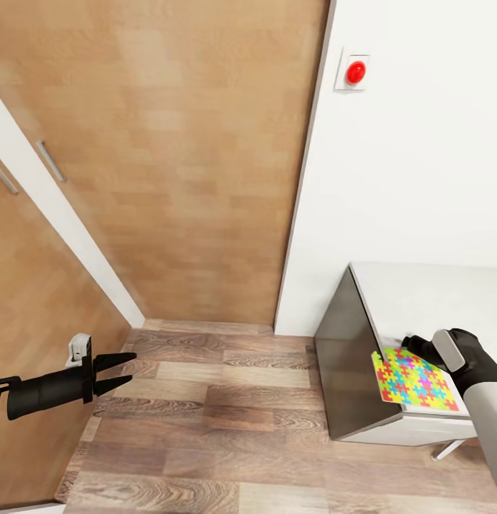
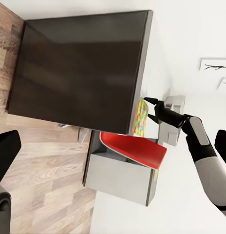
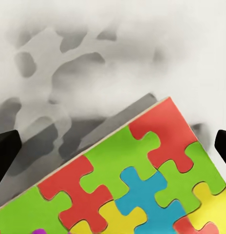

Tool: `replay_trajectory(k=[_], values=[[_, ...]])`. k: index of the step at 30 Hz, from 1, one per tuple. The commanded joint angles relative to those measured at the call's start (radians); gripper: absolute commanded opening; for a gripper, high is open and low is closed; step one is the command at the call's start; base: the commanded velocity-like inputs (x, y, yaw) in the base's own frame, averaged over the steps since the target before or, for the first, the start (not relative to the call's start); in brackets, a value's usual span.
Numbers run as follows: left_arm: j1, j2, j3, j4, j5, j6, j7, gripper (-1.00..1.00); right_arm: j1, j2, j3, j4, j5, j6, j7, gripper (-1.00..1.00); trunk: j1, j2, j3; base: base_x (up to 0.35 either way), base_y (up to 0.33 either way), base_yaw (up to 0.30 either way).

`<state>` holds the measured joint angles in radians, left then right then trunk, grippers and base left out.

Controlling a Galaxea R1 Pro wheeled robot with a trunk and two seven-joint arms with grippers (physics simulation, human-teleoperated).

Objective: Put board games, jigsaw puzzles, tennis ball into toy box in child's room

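the jigsaw puzzle (image 1: 414, 378) lies flat on the near corner of the table (image 1: 434, 300), at the lower right of the head frame, one corner poking just past the table's edge. your right wrist camera gives you what the head camera cannot: the puzzle (image 3: 137, 185) close up, red, green, blue and yellow pieces interlocked, its edge casting a thin shadow on the pale table top (image 3: 93, 63), with the two dark fingertips (image 3: 6, 151) at the frame's far sides, spread wide with nothing between them.

from the head, your right gripper (image 1: 414, 345) sits at the puzzle's far edge, the forearm coming in from the lower right corner; whether it touches the puzzle you cannot tell there. the left wrist camera shows that same right gripper (image 2: 153, 105) from the side, pointed at the puzzle (image 2: 141, 117) on the table's edge (image 2: 142, 63), and it alone shows a red chair seat (image 2: 137, 148) beside the table and framed prints (image 2: 214, 66) on the wall.

your left gripper (image 1: 118, 372) hangs at the lower left of the head frame, arm held level over the wood floor (image 1: 227, 400), fingers wide apart and holding nothing. a red wall button (image 1: 355, 71) sits at upper right, beside the wooden door (image 1: 177, 143).
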<state>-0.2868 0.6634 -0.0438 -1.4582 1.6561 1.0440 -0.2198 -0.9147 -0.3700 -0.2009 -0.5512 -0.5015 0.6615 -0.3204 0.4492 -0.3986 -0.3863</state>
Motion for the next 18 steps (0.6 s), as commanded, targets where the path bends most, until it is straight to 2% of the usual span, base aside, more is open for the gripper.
replay_trajectory(k=[1,18], values=[[-0.002,0.001,-0.002,0.001,-0.009,0.001,-0.010,1.00,0.000,0.000,0.000,0.030,-0.031,0.001,-0.006,1.00,0.001,-0.001,-0.002,0.000,0.051,0.000],[-0.002,0.000,-0.002,0.001,-0.009,0.001,-0.010,1.00,0.000,0.000,0.000,0.030,-0.031,0.001,-0.006,1.00,0.001,-0.001,-0.002,0.000,0.053,0.000]])
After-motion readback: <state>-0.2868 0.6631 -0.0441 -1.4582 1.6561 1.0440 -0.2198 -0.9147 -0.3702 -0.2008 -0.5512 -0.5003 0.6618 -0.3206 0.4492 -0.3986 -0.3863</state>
